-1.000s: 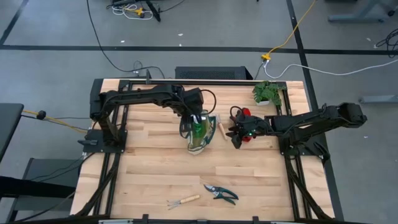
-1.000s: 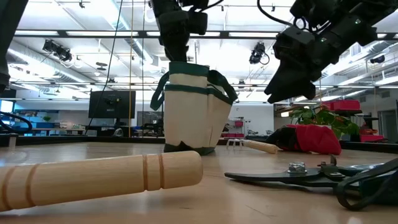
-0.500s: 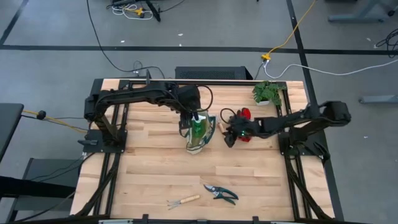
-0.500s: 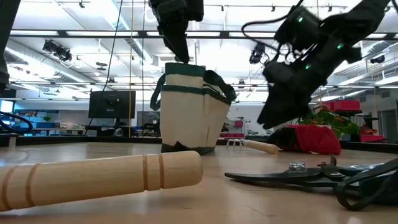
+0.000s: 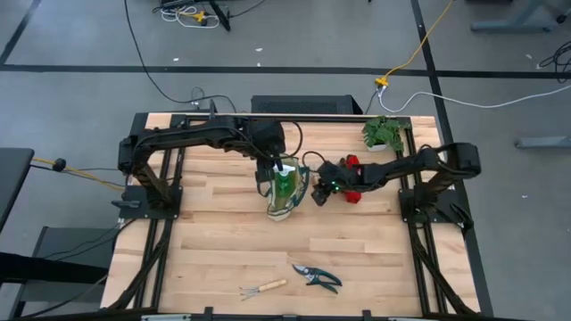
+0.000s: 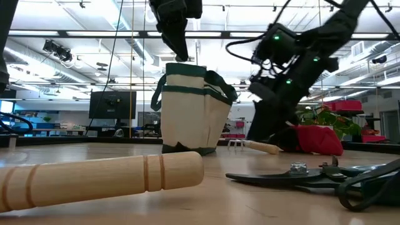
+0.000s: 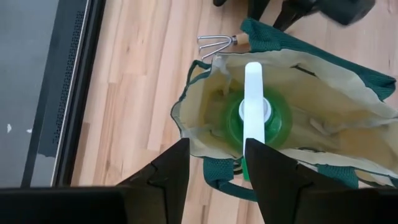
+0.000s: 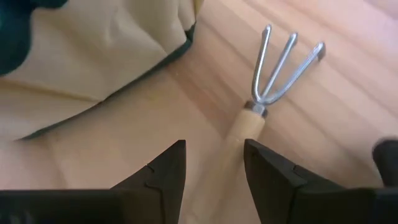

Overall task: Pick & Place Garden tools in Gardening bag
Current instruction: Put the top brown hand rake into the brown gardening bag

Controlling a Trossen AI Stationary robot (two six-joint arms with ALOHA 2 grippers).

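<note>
The beige bag with green trim (image 5: 287, 198) stands upright on its base mid-table, the green spray bottle with white top (image 7: 258, 118) inside it. My left gripper (image 7: 216, 144) is open, just above the bag's rim (image 6: 187, 65). A wooden-handled rake (image 8: 280, 62) lies flat on the table right of the bag. My right gripper (image 8: 214, 146) is open and low over it, one finger on either side of its wooden handle (image 8: 239, 134). The red-and-black gloves (image 6: 312, 139) lie on the table beyond it. My left gripper hovers at the bag's rim; I cannot tell whether a fingertip touches it. My right gripper's fingers stand on either side of the rake's handle, slanting down from the table's right; no touch shows.
The second rake (image 5: 263, 287) and the pruning shears (image 5: 318, 276) lie near the table's near edge. The potted plant (image 5: 384, 132) stands at the far right corner. Bare wood lies between the bag and the near tools.
My right gripper has gone toward the table's left and down, from above the gloves to the rake beside the bag, staying open.
</note>
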